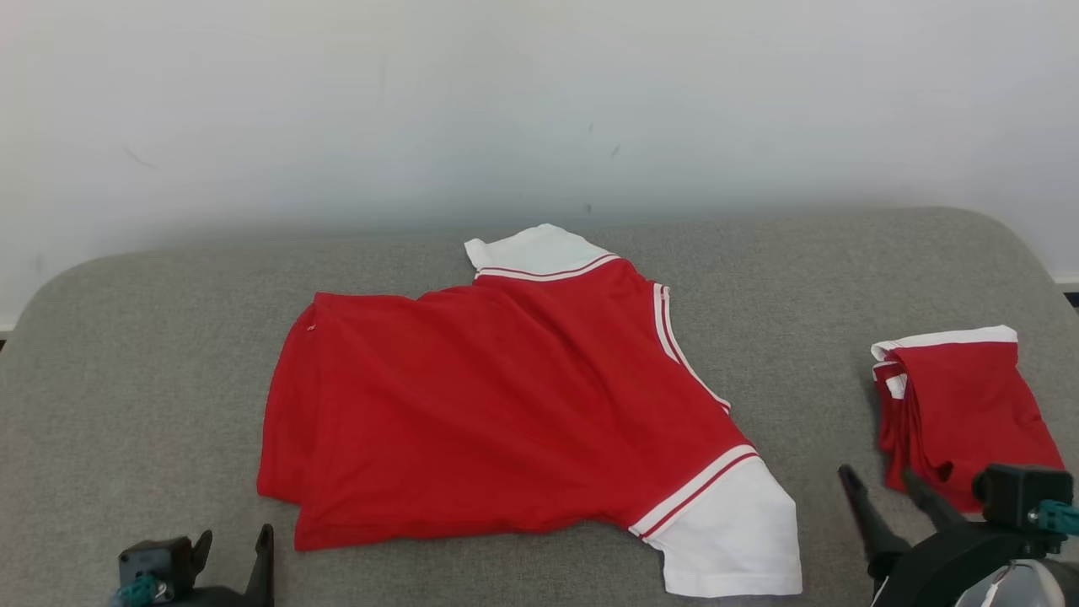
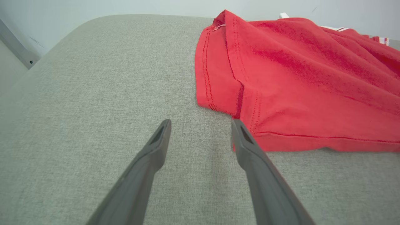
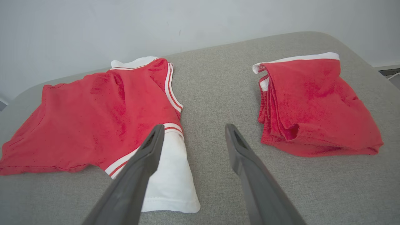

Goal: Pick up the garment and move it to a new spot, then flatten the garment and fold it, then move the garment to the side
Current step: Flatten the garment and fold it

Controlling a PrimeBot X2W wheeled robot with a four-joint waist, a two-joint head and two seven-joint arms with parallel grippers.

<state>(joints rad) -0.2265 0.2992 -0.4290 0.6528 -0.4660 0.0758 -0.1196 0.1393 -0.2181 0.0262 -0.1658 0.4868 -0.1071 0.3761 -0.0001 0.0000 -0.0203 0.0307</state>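
Red shirt [image 1: 506,405] is lying spread out mid-pad, mostly flat w/ a few soft wrinkles. It's turned sideways: hem [image 2: 218,103] on the robot's left, white sleeves w/ red/white stripes on the right. One sleeve [image 1: 733,531] is at the shirt's near right corner, the other pokes out of its far edge toward the wall [image 1: 539,101]. The hem edge is doubled over a bit, so there's a layer underneath showing in the left wrist cam.

L gripper [image 1: 236,538] is just off the shirt's near left corner, fingers spread wide, nothing between them. In the wrist cam one fingertip [image 2: 237,125] sits right at the hem corner, can't tell if it's touching the cloth or just over it.

R gripper [image 1: 877,474] is also wide open and empty, just right of the near sleeve, in the gap btwn the shirt and a 2nd red/white garment. That one's a folded pile [image 1: 961,405] well right of the shirt, not touching it.

All of it is on a grey fabric pad [image 1: 126,379] w/ rounded corners, bare grey around the shirt on every side.
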